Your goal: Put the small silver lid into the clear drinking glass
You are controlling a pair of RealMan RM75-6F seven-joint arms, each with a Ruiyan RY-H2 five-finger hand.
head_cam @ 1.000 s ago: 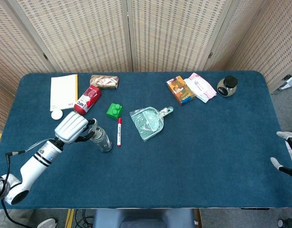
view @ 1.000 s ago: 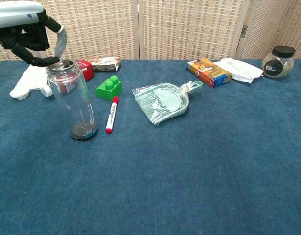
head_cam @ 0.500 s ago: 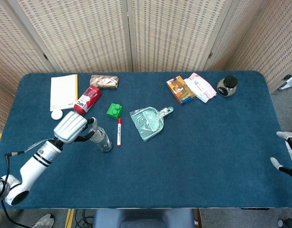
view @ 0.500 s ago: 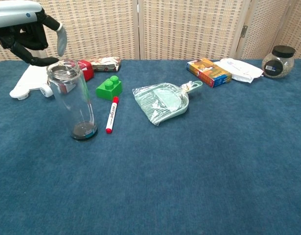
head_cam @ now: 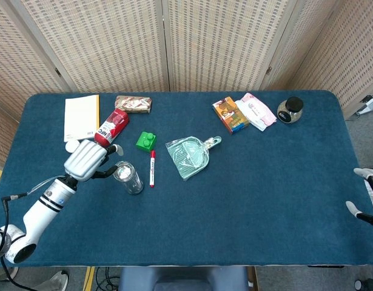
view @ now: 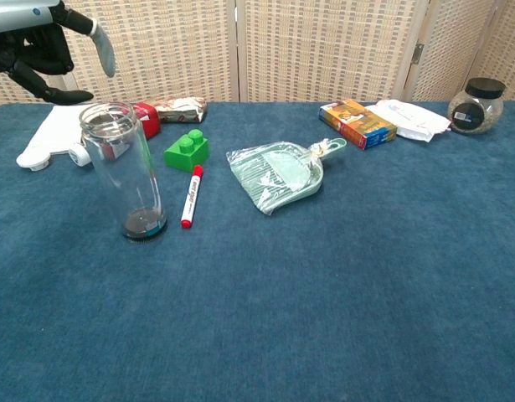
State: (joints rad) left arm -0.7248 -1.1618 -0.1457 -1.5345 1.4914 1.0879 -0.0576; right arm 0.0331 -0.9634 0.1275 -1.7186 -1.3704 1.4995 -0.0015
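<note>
The clear drinking glass [head_cam: 128, 177] [view: 123, 172] stands upright on the blue table at the front left. A small silver lid [head_cam: 122, 172] [view: 109, 118] shows at the glass mouth; I cannot tell whether it rests on the rim or sits lower inside. My left hand [head_cam: 88, 160] [view: 44, 48] hovers just left of and above the glass, apart from it, fingers spread and holding nothing. My right hand [head_cam: 364, 193] shows only at the right edge of the head view, off the table, fingers apart and empty.
A red marker [head_cam: 152, 168] and a green block [head_cam: 146, 140] lie right of the glass. A red packet [head_cam: 111, 126], a white cap [head_cam: 71, 145] and a notebook [head_cam: 80, 116] sit behind the hand. A bagged green dustpan [head_cam: 189, 156] lies mid-table; a jar [head_cam: 290, 110] and boxes [head_cam: 230, 114] stand far right.
My left hand has lifted off the glass rim and drawn back up and to the left. The silver lid stays at the glass mouth. The right hand has not moved.
</note>
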